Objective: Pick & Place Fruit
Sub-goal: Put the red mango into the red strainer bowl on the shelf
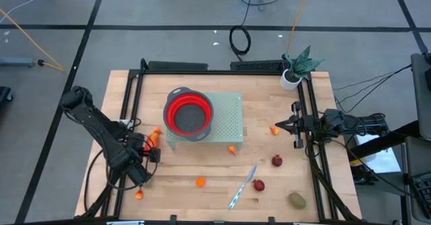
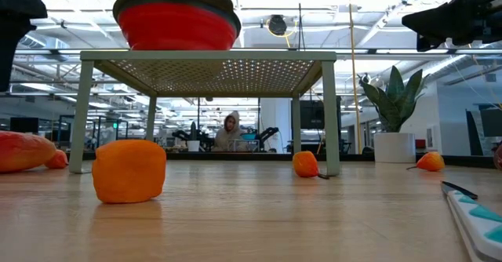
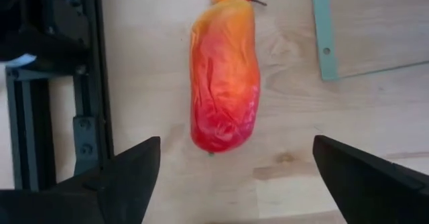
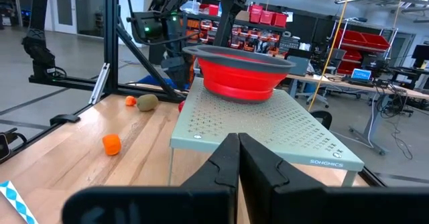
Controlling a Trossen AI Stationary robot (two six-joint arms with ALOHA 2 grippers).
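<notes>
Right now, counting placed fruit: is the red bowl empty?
Empty: the high view shows the red bowl's inside bare; fruit lies on the table.

I read one word, "SONOMICS". It stands in white on the right edge of the pale green perforated metal stand.

The bowl sits on the left part of the perforated stand, mid-surface. The left end effector hangs over the long fruit at the stand's left corner, apart from it. A small fruit lies just before the stand, another to its right. Nearer the front edge lie a round fruit, the knife, and three fruits to its right. The potted plant stands at the far right corner. The right end effector rests at the right side, probably above the surface.
</notes>
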